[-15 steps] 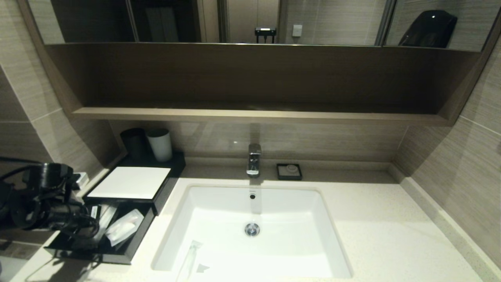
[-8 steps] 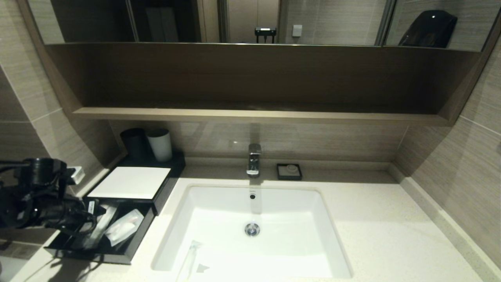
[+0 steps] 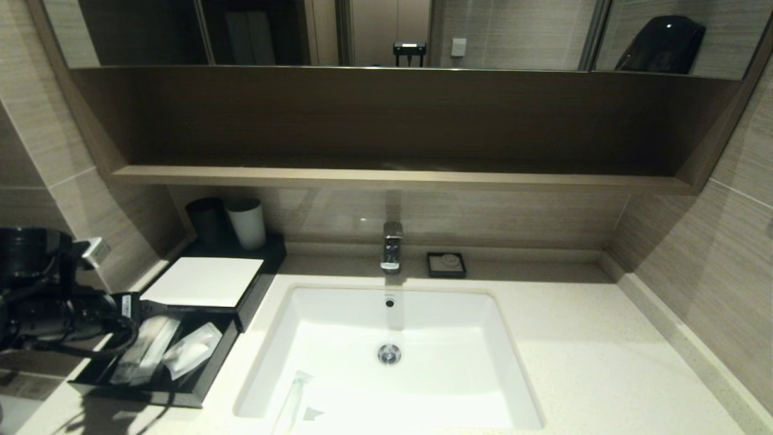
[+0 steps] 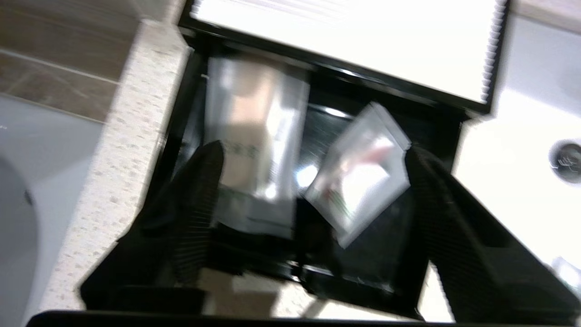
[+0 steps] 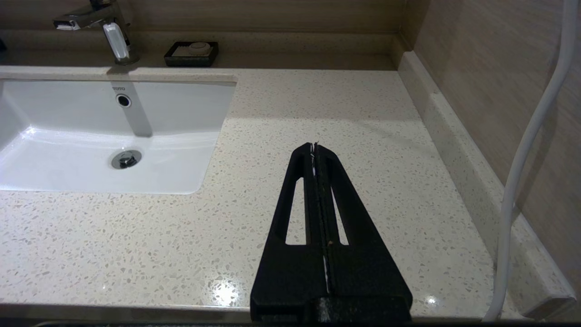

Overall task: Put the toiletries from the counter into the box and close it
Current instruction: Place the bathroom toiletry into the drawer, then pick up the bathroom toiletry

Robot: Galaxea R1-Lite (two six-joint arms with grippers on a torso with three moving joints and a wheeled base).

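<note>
The black box with the white top panel (image 3: 202, 281) stands at the counter's left, its drawer (image 3: 199, 380) pulled out toward me. In the drawer lie a long clear packet (image 3: 145, 350) and a squarer clear packet (image 3: 193, 350). In the left wrist view both show, the long packet (image 4: 254, 145) and the squarer packet (image 4: 363, 177), below the white panel (image 4: 345, 41). My left gripper (image 3: 136, 308) (image 4: 313, 181) is open and empty, above the drawer's left side. Another slim clear packet (image 3: 293, 396) lies in the sink basin (image 3: 483, 338). My right gripper (image 5: 314, 147) is shut and empty over the counter (image 5: 363, 104), right of the sink.
A black cup (image 3: 206, 219) and a white cup (image 3: 246, 222) stand behind the box. The tap (image 3: 391, 244) and a small black soap dish (image 3: 446, 264) sit at the back. A brown shelf (image 3: 392, 175) overhangs. A wall borders the counter on the right (image 5: 454, 136).
My left gripper has risen but is still above the drawer. The long packet now lies uncovered in the drawer.
</note>
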